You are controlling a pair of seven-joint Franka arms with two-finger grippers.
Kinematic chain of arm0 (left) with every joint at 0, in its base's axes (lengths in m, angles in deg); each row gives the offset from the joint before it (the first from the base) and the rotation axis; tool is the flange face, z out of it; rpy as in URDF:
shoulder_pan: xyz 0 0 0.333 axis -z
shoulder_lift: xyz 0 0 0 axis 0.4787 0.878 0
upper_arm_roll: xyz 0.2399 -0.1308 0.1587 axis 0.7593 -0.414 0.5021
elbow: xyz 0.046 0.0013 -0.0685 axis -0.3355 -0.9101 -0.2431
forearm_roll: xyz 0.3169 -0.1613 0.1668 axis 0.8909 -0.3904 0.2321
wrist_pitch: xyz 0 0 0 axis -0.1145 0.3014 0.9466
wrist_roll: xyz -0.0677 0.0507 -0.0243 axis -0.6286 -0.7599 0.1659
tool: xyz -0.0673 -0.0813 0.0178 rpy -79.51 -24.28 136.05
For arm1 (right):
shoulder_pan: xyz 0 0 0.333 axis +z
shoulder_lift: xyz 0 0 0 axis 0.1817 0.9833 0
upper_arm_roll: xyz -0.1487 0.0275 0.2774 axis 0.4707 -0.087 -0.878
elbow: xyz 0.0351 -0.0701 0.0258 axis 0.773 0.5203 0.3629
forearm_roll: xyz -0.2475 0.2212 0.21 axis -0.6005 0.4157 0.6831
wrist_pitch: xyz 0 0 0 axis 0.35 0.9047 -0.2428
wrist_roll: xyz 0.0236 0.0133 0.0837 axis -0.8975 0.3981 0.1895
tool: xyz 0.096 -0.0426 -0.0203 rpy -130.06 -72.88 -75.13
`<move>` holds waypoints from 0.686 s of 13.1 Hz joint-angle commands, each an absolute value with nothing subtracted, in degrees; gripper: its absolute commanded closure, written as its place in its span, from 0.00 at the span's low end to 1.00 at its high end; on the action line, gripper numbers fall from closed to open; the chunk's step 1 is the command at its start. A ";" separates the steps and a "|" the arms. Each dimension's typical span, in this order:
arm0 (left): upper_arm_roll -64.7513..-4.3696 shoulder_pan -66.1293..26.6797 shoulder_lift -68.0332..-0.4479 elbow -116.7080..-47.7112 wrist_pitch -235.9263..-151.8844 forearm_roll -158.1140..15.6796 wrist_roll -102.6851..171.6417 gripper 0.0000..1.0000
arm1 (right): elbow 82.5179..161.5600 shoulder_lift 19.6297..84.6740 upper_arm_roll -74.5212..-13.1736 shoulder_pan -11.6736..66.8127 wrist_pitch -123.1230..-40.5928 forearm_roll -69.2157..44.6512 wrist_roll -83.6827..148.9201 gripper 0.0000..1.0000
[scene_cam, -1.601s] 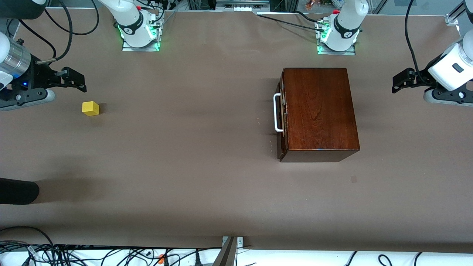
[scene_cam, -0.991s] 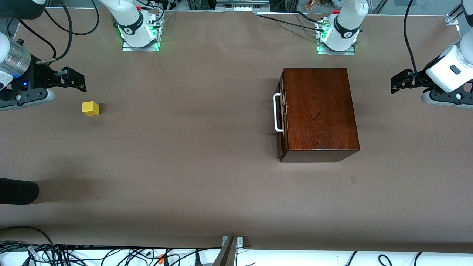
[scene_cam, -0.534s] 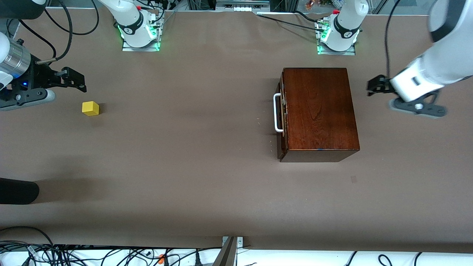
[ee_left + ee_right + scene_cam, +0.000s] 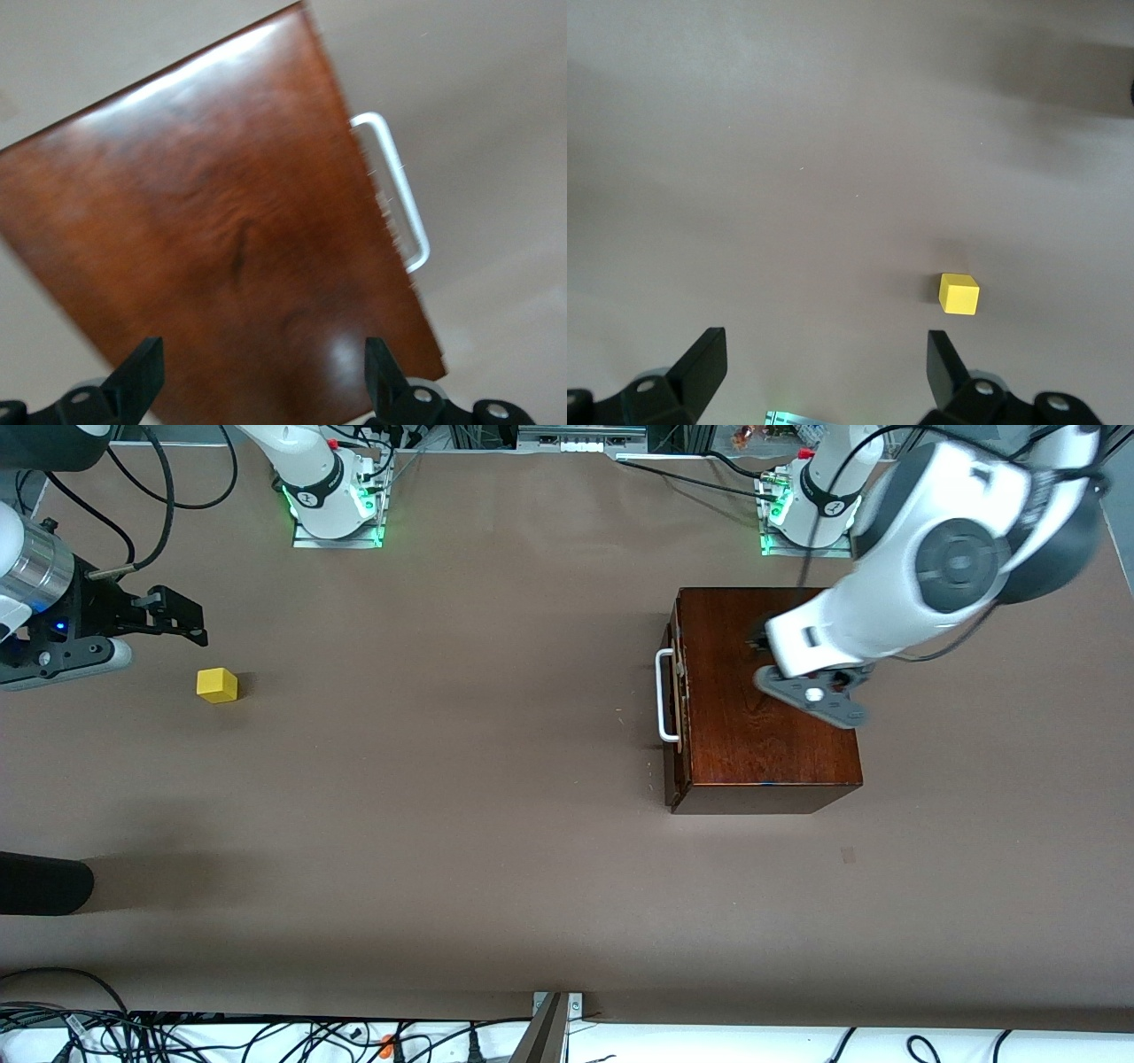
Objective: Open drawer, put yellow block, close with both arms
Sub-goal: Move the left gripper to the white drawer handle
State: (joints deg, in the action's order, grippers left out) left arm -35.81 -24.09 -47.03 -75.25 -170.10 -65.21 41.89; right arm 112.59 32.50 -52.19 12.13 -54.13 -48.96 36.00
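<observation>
The left tool (image 4: 261, 376) hangs over the glossy top of the dark reddish-brown wooden box (image 4: 766, 691), its two black fingers (image 4: 142, 372) spread wide apart with nothing between them, as the left wrist view shows plainly. In the front view the left arm (image 4: 930, 576) sweeps in from its base and covers part of the box's lid. The drawer (image 4: 678, 700) sits fully shut in the box, its front facing the right arm's end of the table, and the white U-shaped handle (image 4: 664, 695) stands out from that front, untouched. The same handle (image 4: 394, 190) shows in the left wrist view along the box's edge, clear of the fingers. Over at the right arm's end of the table (image 4: 461, 779) the right arm waits, and the right tool (image 4: 182, 622) hovers above the bare brown surface with its fingers (image 4: 700, 363) parted wide and gripping nothing. The yellow block (image 4: 217, 685) rests on the table just beside that tool and a little nearer to the front camera, well apart from the box. In the right wrist view the yellow block (image 4: 959, 293) lies alone on the surface, not between the fingers. A dark rounded object (image 4: 44, 883) pokes in at the table's edge, nearer the front camera than the block.
</observation>
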 commanded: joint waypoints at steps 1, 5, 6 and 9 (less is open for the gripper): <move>-37.33 -18.70 -44.14 -73.11 -172.88 -65.48 31.41 0.00 | 111.70 32.55 -52.28 12.14 -53.16 -48.16 35.85 0.00; -37.24 -9.03 -39.83 -73.46 -177.37 -61.71 13.37 0.00 | 111.70 32.55 -52.28 12.05 -53.16 -48.16 35.85 0.00; -37.24 -6.65 -38.52 -73.46 -178.33 -58.74 9.33 0.00 | 111.70 32.55 -52.20 12.05 -53.16 -48.16 35.85 0.00; -37.33 -2.50 -35.44 -74.08 -178.87 -47.58 2.54 0.00 | 111.61 32.55 -52.28 12.05 -53.16 -48.16 35.85 0.00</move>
State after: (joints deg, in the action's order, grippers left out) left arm -37.64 -4.32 -37.66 -75.22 -178.87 -53.31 6.22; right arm 112.58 32.50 -52.20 12.13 -54.13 -48.96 36.00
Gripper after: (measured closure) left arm 0.000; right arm 0.000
